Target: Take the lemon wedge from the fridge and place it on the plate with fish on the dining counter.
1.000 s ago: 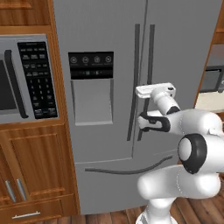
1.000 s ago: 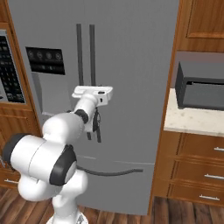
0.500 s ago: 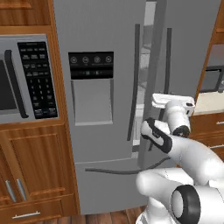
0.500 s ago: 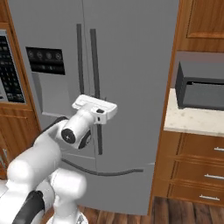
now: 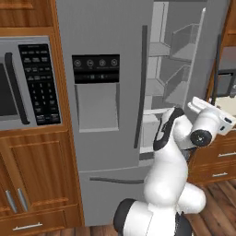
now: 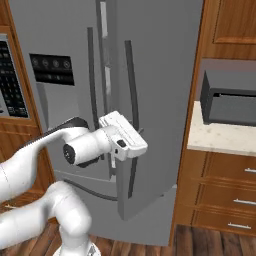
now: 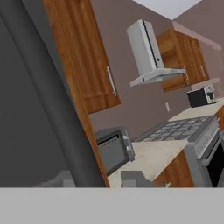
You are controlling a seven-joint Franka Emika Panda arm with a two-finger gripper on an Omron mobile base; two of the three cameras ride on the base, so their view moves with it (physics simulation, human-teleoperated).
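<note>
Standing partly open: right door of the fridge [image 5: 110, 55], swung out far enough in the left base view to show grey shelves [image 5: 159, 48] inside and clear door bins [image 5: 184, 41] on the door's inner face. Left door shut, carrying one black dispenser panel [image 5: 96, 69]. Two long dark handles [image 6: 91, 75] counted in the right base view, one per door, with a pale strip of interior visible in the gap between them.

Gripper [image 6: 131, 140]: white hand sits just in front of the right door's handle in the right base view, low on the door. Right door's handle between the fingers; cannot tell whether the fingertips touch it.

Lemon wedge: cannot make it out on the visible shelves; too small or hidden.

Surroundings, counted: one microwave [image 5: 27, 83] with black keypad, left of the fridge, wooden cabinets [image 5: 37, 170] below it. One dark boxy appliance [image 6: 230, 97] on a pale speckled counter [image 6: 220, 137] right of the fridge, above wooden drawers [image 6: 220, 195]. Hand view looks past the door edge to one range hood [image 7: 146, 52], a stovetop [image 7: 183, 124] and wall cabinets [image 7: 83, 57].
</note>
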